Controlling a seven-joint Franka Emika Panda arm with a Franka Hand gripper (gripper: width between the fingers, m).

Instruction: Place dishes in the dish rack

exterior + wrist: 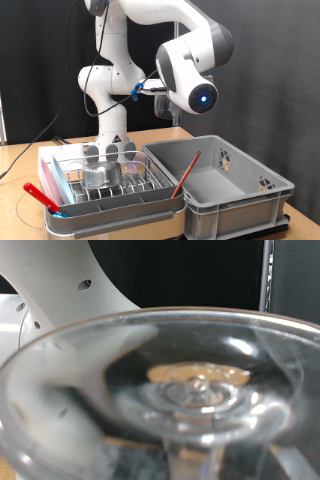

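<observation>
The gripper is hanging high up in the exterior view, well above the table, mostly hidden behind the arm's big wrist joint. In the wrist view, a clear glass is filling nearly the whole picture, right up against the camera. One pale finger is showing blurred through its wall, so the glass looks held, but I can't tell how wide the jaws are standing.

Down below, the wire dish rack is sitting in its shallow grey tray at the exterior view's lower left, with a metal cup already in it. A red-handled utensil is standing in the right end of the rack's tray, leaning against the grey tub's rim. There's plenty of open air between the hand and both.
</observation>
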